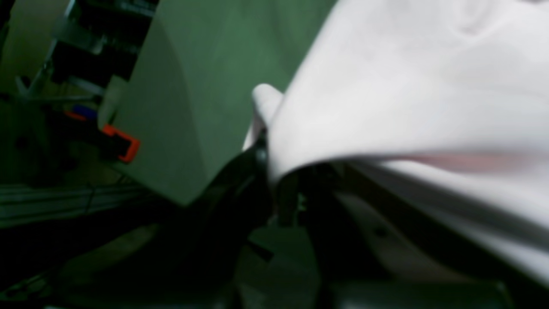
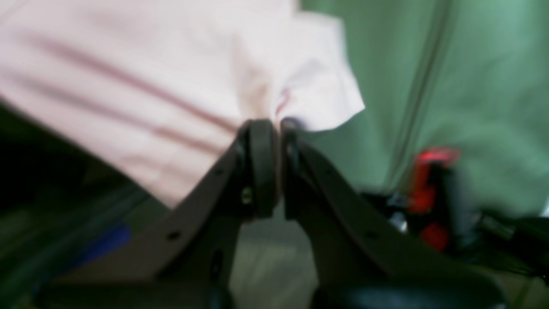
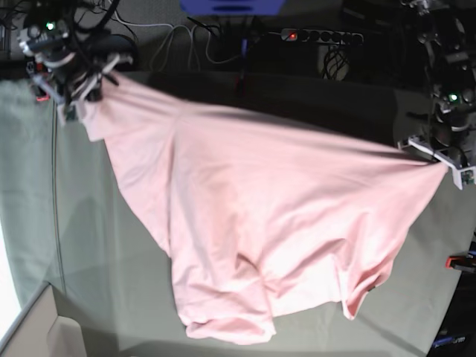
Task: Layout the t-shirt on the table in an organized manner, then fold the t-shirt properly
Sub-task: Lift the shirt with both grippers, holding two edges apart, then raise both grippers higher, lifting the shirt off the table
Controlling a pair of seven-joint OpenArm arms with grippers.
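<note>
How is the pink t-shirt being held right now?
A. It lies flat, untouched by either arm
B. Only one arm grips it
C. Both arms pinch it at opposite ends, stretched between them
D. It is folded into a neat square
C. The right tool is clamped on one edge of the t-shirt and the left tool on the other, with the cloth spread between them above the table.
</note>
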